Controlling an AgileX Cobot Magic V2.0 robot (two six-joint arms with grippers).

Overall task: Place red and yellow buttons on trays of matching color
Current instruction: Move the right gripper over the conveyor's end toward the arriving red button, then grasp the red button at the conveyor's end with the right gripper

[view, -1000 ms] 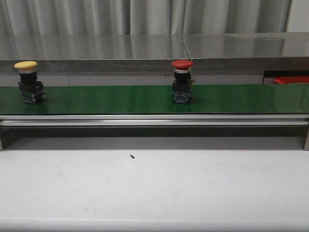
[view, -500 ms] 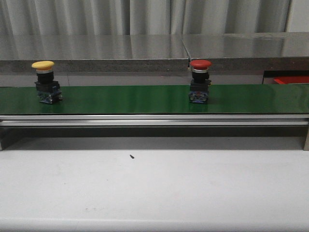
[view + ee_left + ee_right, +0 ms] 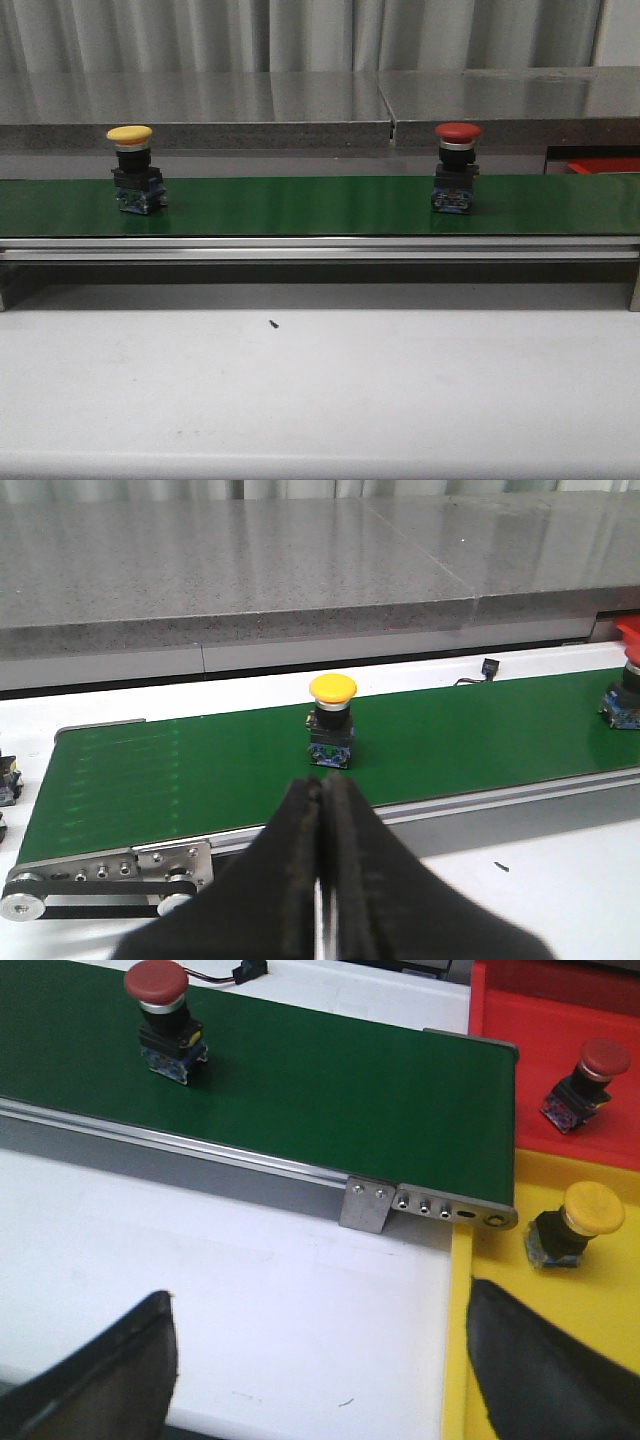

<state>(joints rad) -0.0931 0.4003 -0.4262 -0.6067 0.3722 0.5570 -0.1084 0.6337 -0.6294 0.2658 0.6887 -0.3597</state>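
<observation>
A yellow button [image 3: 133, 168] [image 3: 331, 721] stands upright on the green conveyor belt [image 3: 300, 205] at the left, and a red button [image 3: 457, 166] [image 3: 164, 1014] stands on it at the right. In the right wrist view a red tray [image 3: 530, 1070] holds another red button [image 3: 590, 1083], and a yellow tray [image 3: 500, 1360] holds another yellow button [image 3: 574, 1224]. My left gripper [image 3: 322, 810] is shut and empty, short of the belt's near rail. My right gripper [image 3: 320, 1345] is open above the white table beside the yellow tray.
The belt's metal end bracket [image 3: 430, 1203] sits next to the yellow tray's rim. A grey stone ledge [image 3: 300, 100] runs behind the belt. A small dark speck [image 3: 273, 323] lies on the white table [image 3: 320, 390] in front.
Both buttons have ridden the belt to the right, by about the same distance. Neither gripper appears in the earlier front frames.
</observation>
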